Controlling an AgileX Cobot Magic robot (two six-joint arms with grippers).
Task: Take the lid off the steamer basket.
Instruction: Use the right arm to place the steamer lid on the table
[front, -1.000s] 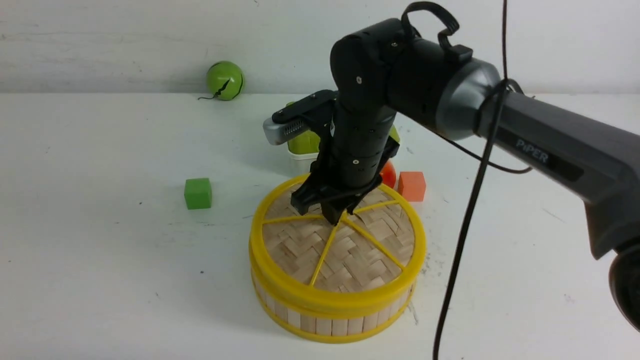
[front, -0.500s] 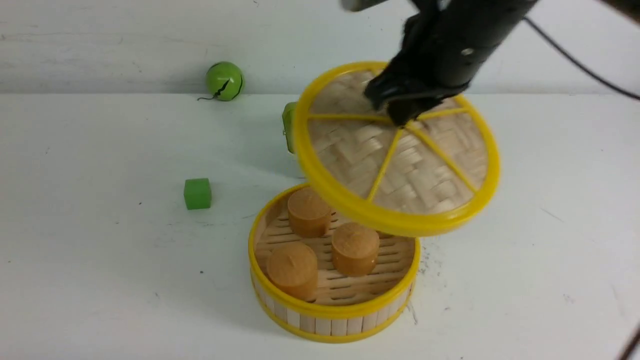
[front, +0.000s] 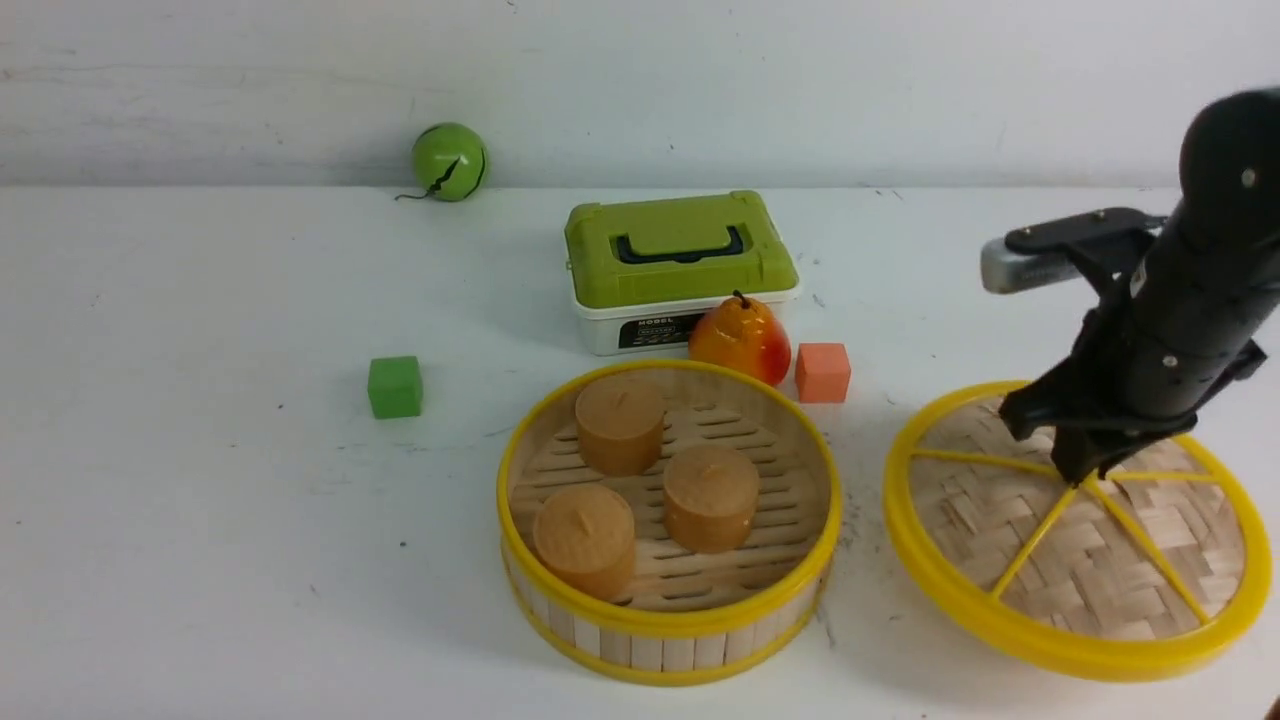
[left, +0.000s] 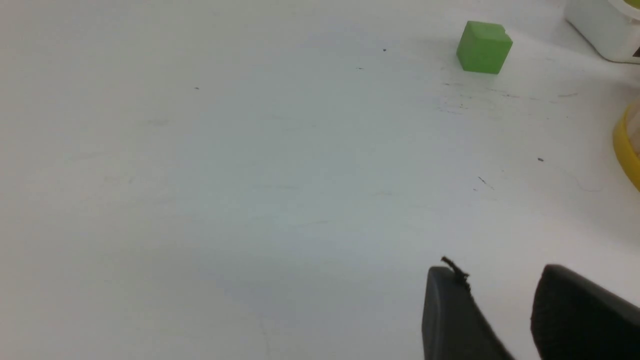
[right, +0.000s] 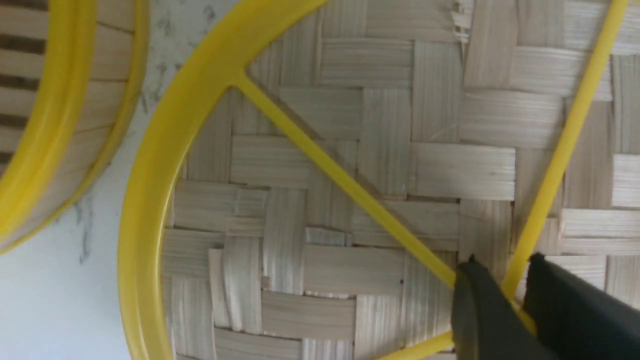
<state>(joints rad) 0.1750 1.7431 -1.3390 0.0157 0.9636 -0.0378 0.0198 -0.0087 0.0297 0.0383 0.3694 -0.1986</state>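
The steamer basket (front: 670, 630) stands uncovered at the front centre and holds three brown cylinders (front: 620, 425). The lid (front: 1040, 560) hangs to the right of it, low over the table, its near rim apart from the basket. My right gripper (front: 1082, 470) points down and is shut on the lid's yellow centre hub. In the right wrist view its fingers (right: 504, 260) straddle the hub, with the lid's weave (right: 350, 125) and the basket's rim (right: 45, 125) beyond. My left gripper (left: 495, 270) is open and empty over bare table, left of the basket's rim (left: 627, 150).
A white box with a green top (front: 680, 250) stands behind the basket. A pear (front: 740, 340) and an orange cube (front: 823, 372) sit between them. A green cube (front: 395, 386) lies to the left and a green ball (front: 449, 160) by the back wall.
My right gripper lifted the lid off the basket, carried it up and to the right, and is lowering it toward the table beside the basket. The cylinders inside came into view.
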